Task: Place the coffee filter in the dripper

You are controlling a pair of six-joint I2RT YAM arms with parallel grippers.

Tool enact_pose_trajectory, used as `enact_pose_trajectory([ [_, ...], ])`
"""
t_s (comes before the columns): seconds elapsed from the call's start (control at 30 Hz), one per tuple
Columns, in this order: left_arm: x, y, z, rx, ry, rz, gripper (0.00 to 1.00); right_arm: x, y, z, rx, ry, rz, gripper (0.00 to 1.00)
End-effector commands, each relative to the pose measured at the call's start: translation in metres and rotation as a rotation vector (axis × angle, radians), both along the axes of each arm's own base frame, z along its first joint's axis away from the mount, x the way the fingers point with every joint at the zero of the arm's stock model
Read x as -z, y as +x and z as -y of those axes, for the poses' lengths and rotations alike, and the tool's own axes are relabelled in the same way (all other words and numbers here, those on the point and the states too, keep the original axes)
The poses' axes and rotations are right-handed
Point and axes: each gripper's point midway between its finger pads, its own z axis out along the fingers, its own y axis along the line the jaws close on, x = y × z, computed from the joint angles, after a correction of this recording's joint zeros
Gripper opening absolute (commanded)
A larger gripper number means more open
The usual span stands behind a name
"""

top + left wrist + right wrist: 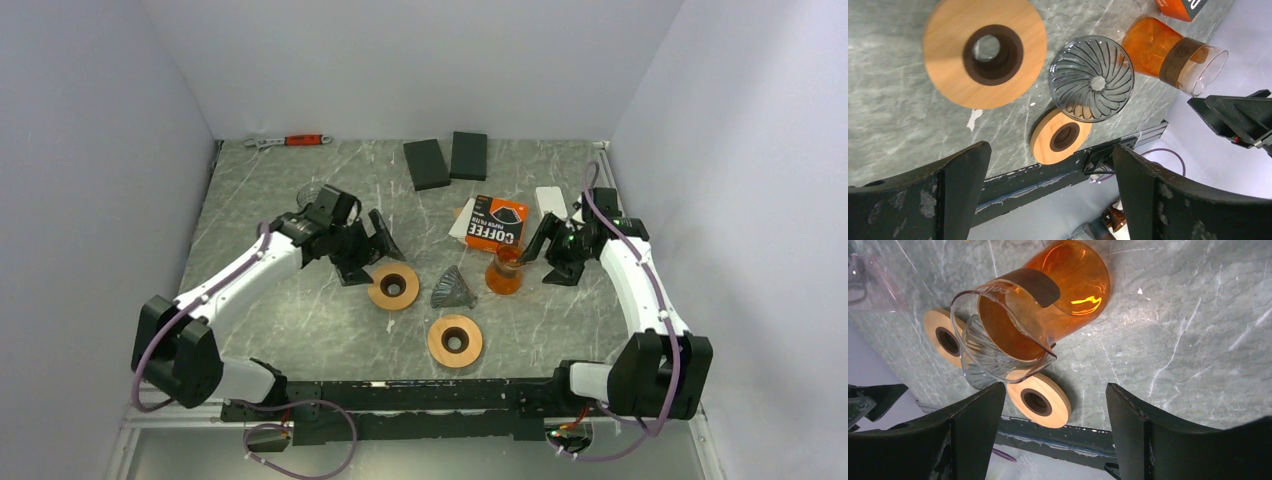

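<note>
Coffee filter box [497, 222]: one orange carton lies flat at 1 o'clock on the marble table [300, 310], with a pale edge sticking out beneath its left side that is too hidden to identify. The dripper [455, 289], one grey ribbed cone, lies on its side near the table's middle, at 7 o'clock from the box.

From the left:
- One red-handled wrench [290, 141] lies at the far edge.
- One clear glass piece [308, 192] is mostly hidden behind the left arm.
- The left gripper [385, 250] hangs with its fingers spread wide and nothing between them.
- There are two wooden rings. One wooden ring [378, 290] is just under that gripper, at 9 o'clock from the dripper. The second wooden ring [438, 340] is at 6 o'clock from it.
- Two dark blocks [427, 164] lie side by side at 12 o'clock.
- One orange carafe [505, 272] stands at 3 o'clock from the dripper.
- One white slab [550, 201] is partly covered by the right arm.
- The right gripper [1053, 390] has its fingers well apart. The carafe's clear rim is just past the tips, with a visible gap on only one side, so nothing is gripped.

In the right wrist view the dripper shows only blurrily through the carafe's neck.
</note>
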Motion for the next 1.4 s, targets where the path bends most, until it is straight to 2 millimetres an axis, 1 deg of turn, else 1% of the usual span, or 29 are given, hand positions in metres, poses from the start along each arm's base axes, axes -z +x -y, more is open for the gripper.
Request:
enact_pose_trajectory([
  [0.0, -0.022, 0.019, 0.029, 0.025, 0.002, 0.093, 0.99, -0.011, 0.026, 0.001, -0.055, -0.014, 0.087, 0.74],
  [0.13, -0.026, 0.016, 0.039, 0.073, 0.044, 0.102, 0.99, -0.001, 0.04, -0.001, -0.074, 0.004, 0.068, 0.57],
  [0.2, -0.027, 0.013, 0.041, 0.083, 0.049, 0.11, 0.99, 0.003, 0.046, -0.001, -0.077, 0.008, 0.067, 0.51],
  [0.3, -0.03, 0.009, 0.041, 0.077, 0.046, 0.119, 0.99, 0.011, 0.052, 0.0, -0.092, 0.0, 0.053, 0.46],
  [0.43, -0.03, 0.003, 0.037, 0.067, 0.04, 0.122, 0.99, 0.015, 0.056, -0.003, -0.124, -0.001, 0.052, 0.4],
  [0.53, -0.029, -0.002, 0.033, 0.062, 0.048, 0.119, 0.99, 0.014, 0.059, -0.009, -0.164, 0.004, 0.054, 0.34],
  [0.63, -0.027, -0.004, 0.028, 0.055, 0.068, 0.112, 0.99, 0.013, 0.057, -0.021, -0.215, 0.007, 0.046, 0.31],
  [0.73, -0.025, -0.006, 0.024, 0.057, 0.087, 0.11, 0.99, 0.015, 0.051, -0.038, -0.288, -0.007, 0.026, 0.3],
  [0.87, -0.015, -0.01, 0.019, 0.043, 0.121, 0.071, 0.99, 0.018, 0.047, -0.062, -0.367, -0.043, 0.016, 0.3],
  [0.93, -0.01, -0.013, 0.017, 0.037, 0.132, 0.049, 0.98, 0.019, 0.044, -0.076, -0.403, -0.038, 0.009, 0.3],
  [1.03, 0.0, -0.015, 0.013, 0.02, 0.151, 0.022, 0.98, 0.021, 0.039, -0.09, -0.427, -0.018, 0.001, 0.3],
  [1.1, 0.005, -0.016, 0.011, 0.015, 0.163, 0.009, 0.99, 0.021, 0.037, -0.093, -0.432, -0.018, -0.003, 0.3],
  [1.17, 0.013, -0.018, 0.007, 0.005, 0.178, -0.017, 0.99, 0.017, 0.039, -0.093, -0.424, -0.025, 0.003, 0.31],
  [1.27, 0.023, -0.019, 0.0, -0.01, 0.184, -0.058, 1.0, 0.003, 0.043, -0.09, -0.413, -0.045, 0.034, 0.34],
  [1.37, 0.033, -0.017, -0.009, -0.031, 0.191, -0.091, 1.0, -0.016, 0.046, -0.088, -0.4, -0.062, 0.074, 0.46],
])
